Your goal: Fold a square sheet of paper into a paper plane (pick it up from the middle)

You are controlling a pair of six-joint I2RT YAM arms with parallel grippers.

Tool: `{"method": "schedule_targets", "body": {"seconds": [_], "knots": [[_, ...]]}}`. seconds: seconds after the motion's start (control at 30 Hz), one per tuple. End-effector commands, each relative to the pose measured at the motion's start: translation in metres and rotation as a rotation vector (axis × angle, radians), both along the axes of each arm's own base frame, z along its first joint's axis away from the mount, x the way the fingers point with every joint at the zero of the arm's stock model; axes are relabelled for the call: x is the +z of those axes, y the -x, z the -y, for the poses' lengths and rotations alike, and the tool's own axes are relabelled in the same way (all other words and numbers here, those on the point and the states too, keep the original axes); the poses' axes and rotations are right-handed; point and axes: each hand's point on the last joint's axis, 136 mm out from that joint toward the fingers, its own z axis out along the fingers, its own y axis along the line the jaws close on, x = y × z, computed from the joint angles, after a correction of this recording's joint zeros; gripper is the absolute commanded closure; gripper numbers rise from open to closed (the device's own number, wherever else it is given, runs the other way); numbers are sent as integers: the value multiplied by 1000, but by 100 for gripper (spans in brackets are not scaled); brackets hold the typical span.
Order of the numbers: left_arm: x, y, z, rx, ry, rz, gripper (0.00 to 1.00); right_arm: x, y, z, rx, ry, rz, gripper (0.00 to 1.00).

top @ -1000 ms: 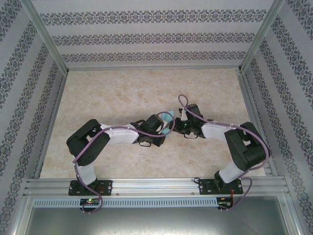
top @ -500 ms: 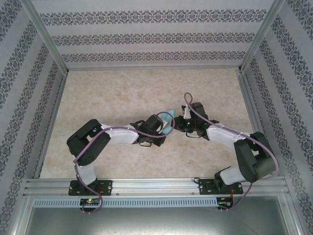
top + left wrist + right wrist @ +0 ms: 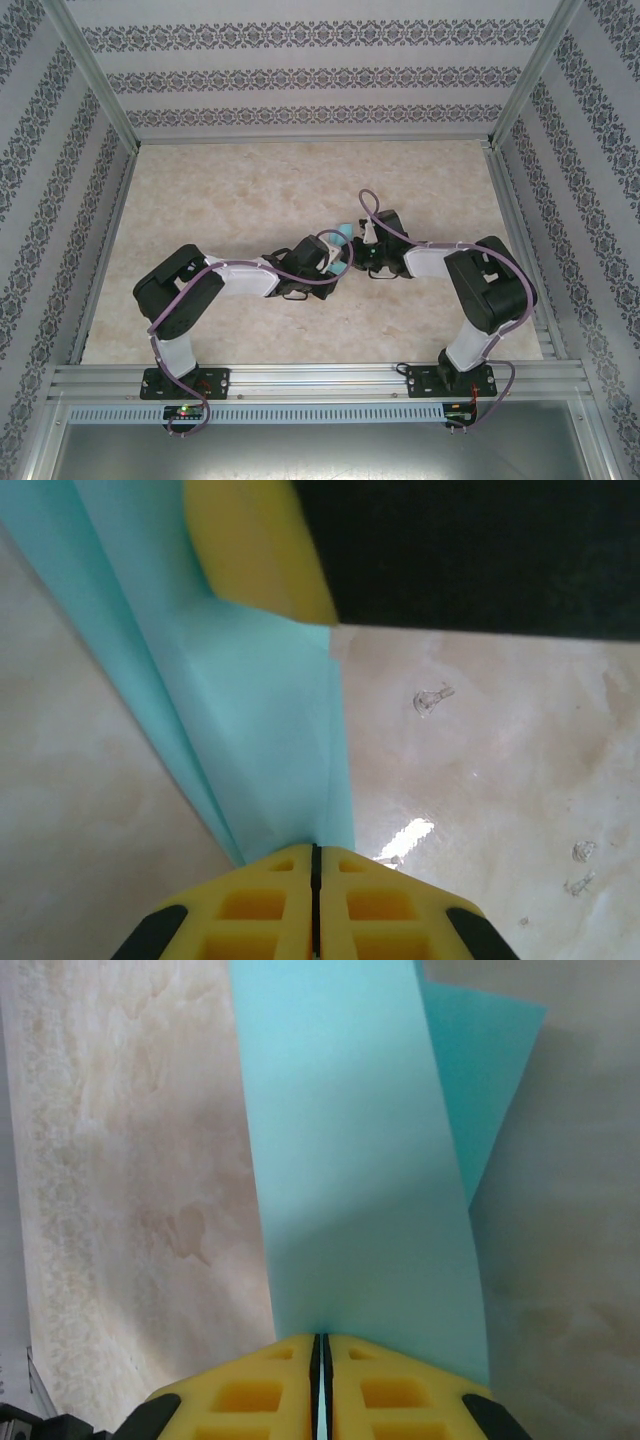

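The teal-blue sheet of paper hangs above the table's middle, folded into a narrow layered shape with a long crease, like a paper plane's body. My left gripper pinches it from the left. In the left wrist view the paper runs up from that shut gripper to a yellow finger of the other gripper. My right gripper meets it from the right. In the right wrist view a broad teal panel rises from that shut gripper, with a second layer behind.
The beige marble-patterned table spreads out on all sides of the grippers. Aluminium frame rails run along the near edge and the sides. Patterned walls close in the back and both sides.
The right gripper has closed down on the paper and its arm has swung, the elbow coming back inward. The right gripper has shifted slightly toward the left.
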Motion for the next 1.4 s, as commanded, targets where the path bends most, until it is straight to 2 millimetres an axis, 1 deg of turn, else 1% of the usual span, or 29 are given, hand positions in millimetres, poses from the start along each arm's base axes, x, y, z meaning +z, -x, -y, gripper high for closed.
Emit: {"method": "schedule_targets", "body": {"seconds": [0.0, 0.4, 0.6, 0.9, 1.07, 1.2, 1.37], "knots": [[-45, 21, -46, 25, -179, -112, 90, 11, -12, -15, 18, -46, 45, 88], [-46, 19, -53, 30, -156, -134, 90, 5, -22, -29, 35, -92, 39, 90], [-47, 16, -61, 46, -144, -139, 90, 4, -24, -36, 39, -104, 38, 91], [-52, 14, -65, 36, -130, -159, 90, -17, -26, -38, 41, -42, 6, 93], [-54, 11, -71, 52, -131, -161, 90, -39, -22, -36, 42, 18, -32, 93], [-44, 10, -64, 54, -79, -171, 86, -48, -18, -33, 49, 58, -47, 94], [-21, 8, -54, 55, -16, -171, 79, -58, -14, -27, 52, 111, -54, 95]]}}
